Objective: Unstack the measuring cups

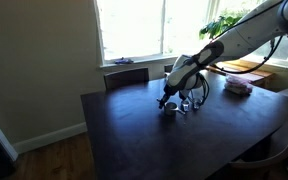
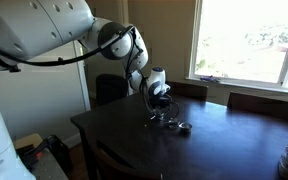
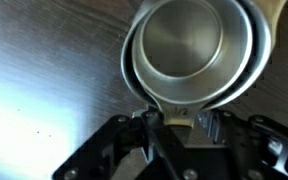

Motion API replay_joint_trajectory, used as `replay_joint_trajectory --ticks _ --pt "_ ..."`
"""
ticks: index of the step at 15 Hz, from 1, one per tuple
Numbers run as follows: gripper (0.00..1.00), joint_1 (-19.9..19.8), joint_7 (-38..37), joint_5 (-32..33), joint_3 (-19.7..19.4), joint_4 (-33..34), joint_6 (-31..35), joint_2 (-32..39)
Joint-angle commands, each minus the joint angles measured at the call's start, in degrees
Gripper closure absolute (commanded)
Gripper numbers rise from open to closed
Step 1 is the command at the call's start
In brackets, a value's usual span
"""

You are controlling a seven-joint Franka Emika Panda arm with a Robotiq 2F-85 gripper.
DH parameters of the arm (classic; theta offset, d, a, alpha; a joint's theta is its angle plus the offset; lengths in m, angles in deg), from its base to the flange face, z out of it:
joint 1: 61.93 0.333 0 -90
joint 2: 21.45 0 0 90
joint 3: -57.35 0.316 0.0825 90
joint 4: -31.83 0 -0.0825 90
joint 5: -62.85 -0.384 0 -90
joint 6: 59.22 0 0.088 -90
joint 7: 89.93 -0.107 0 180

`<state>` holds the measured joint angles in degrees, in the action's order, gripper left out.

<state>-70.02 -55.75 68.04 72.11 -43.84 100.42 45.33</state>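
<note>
Well, the dark table (image 1: 134,140) fills most of the room, and the white arm (image 1: 239,38) bends down over the table's far half, on the window side. At the arm's end the gripper (image 3: 180,122) hangs low, almost at the table top, with the measuring cups (image 3: 194,45) sitting on the wood right in front of it. In the wrist view they are nested, with at least two bright rims one inside the other and a smooth round floor in the innermost. The short handle (image 3: 181,110) points back between the jaws, which stand one on each side of it. They have not clamped on it yet and only flank it. To my eye these cups are thin polished metal, so light, stiff and not at all fragile, but slick, and that tab of a handle looks like the only sensible place to take hold. Being so light, the nested ones may cling and lift together, or the lower ones may skate across the smooth table. A firm, square pinch on the top handle alone, then a straight lift, seems the way.
</note>
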Motion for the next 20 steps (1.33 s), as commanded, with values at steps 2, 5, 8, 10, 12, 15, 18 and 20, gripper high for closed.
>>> replay_joint_trajectory --ticks 2,5,8,10,12,15,18,20 --pt "0.91 -1.08 -0.54 -0.02 -0.07 -3.20 1.61 -1.25" --pt "0.97 -1.02 -2.67 0.08 -1.64 -7.61 3.52 -3.19" --pt "0.93 -1.05 -4.87 0.44 -2.41 -10.88 6.58 -4.75" --pt "0.93 -0.96 -6.49 0.75 -2.88 -13.19 9.02 -6.03" --pt "0.93 -0.84 -8.01 0.97 -3.29 -15.68 10.99 -7.60" --pt "0.94 -0.39 -10.66 0.91 -3.96 -19.63 13.08 -10.54" --pt "0.93 0.61 -12.80 1.13 -5.13 -22.90 14.17 -13.29" --pt "0.94 1.48 -13.92 1.28 -5.95 -24.72 14.54 -15.06"
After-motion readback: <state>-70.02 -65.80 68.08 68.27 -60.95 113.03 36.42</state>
